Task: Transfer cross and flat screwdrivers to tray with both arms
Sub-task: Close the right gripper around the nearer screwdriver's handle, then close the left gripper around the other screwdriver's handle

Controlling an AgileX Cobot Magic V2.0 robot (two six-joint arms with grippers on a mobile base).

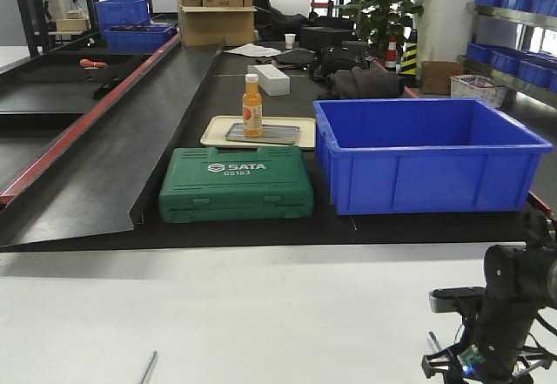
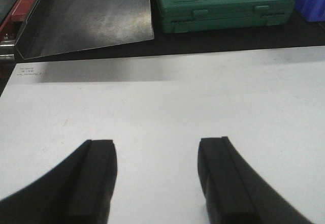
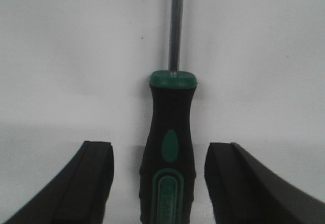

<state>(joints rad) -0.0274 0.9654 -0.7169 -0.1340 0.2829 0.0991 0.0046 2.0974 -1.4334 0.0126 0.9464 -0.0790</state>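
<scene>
The right gripper (image 3: 158,150) is spread wide, its fingers flanking a screwdriver (image 3: 170,132) without touching it. The black-and-green handle lies on the white table (image 3: 76,56) between them, its shaft pointing to 12 o'clock. The left gripper (image 2: 157,145) is likewise spread, above the same white surface. A green tool case (image 2: 223,3) sits between 12 and 1 o'clock, past the table's far edge.

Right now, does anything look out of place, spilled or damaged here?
Nothing is spilled or damaged. One oddity: an orange bottle stands upright on the grey tray, which sits on the cream tray. The bottle takes up part of the drop-off spot.
</scene>
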